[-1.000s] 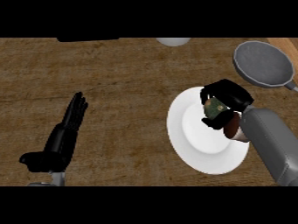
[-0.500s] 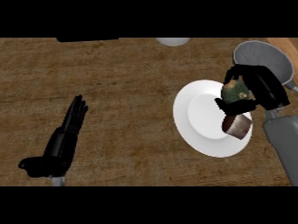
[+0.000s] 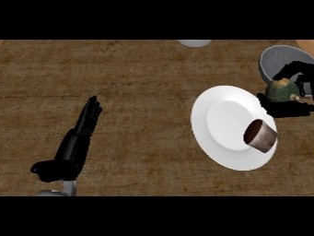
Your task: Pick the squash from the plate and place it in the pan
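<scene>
Right hand (image 3: 302,94) at the right edge of the surface (image 3: 139,83), fingers curled round the green squash (image 3: 282,90), lifted off the white plate (image 3: 217,133) and held just past its far right rim, in front of the grey pan (image 3: 276,57) at the far right corner. On the plate, only a brown cup (image 3: 260,135) lying tilted on the right part. Left hand (image 3: 74,140) near the front left edge, open with straight fingers, holding nothing; a pale round object (image 3: 194,43) partly visible at the far edge.
</scene>
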`<state>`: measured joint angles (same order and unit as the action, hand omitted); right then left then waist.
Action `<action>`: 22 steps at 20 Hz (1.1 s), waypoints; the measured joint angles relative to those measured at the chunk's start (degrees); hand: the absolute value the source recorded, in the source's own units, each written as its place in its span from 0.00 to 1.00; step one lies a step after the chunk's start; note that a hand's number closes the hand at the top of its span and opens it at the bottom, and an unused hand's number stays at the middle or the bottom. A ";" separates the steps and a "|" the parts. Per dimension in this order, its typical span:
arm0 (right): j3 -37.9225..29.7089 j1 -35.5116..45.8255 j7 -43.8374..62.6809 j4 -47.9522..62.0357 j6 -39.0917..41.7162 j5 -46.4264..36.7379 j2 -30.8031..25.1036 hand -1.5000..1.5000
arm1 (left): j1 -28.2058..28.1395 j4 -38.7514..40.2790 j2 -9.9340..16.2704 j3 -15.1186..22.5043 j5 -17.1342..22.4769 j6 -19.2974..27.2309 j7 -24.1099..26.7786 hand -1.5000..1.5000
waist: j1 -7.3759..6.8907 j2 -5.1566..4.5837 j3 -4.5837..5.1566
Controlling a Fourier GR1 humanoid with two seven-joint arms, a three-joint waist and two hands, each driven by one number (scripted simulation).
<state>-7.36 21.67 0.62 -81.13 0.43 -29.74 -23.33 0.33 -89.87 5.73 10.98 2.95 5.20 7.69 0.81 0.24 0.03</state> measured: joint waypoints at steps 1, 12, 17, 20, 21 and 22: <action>-1.08 0.22 -1.04 1.72 -0.83 0.02 -0.24 1.00 | 0.80 0.10 -0.13 0.00 -0.28 0.02 -0.54 0.50 | -0.23 -0.07 0.00; -11.55 11.22 -19.02 30.99 -17.96 -3.19 -5.55 1.00 | 1.96 -1.97 -0.94 1.09 -0.92 -0.88 -2.75 0.50 | -2.63 -0.90 -0.17; -16.69 18.20 -26.37 44.88 -22.39 -0.95 -8.09 1.00 | 2.57 -1.33 -1.12 1.09 -0.80 -1.56 -2.35 0.50 | -3.74 -1.36 -0.24; -18.79 21.16 -30.10 51.25 -23.07 -0.15 -10.58 1.00 | 2.69 -1.96 -1.10 1.40 -0.91 -1.80 -2.88 0.50 | -4.36 -1.63 -0.31; -19.22 22.20 -30.73 53.12 -23.65 -0.14 -10.95 1.00 | 2.68 -1.62 -1.60 1.86 -1.38 -1.46 -2.45 0.50 | -4.52 -1.71 -0.31; -19.64 23.07 -31.54 54.82 -23.81 -0.03 -11.47 1.00 | 3.54 -1.20 -1.61 1.63 -1.41 -1.47 -2.81 0.50 | -4.57 -1.81 -0.32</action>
<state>-27.00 44.74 -30.92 -26.30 -23.38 -29.77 -34.79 3.87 -91.07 4.12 12.61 1.53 3.72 4.88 -3.76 -1.57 -0.30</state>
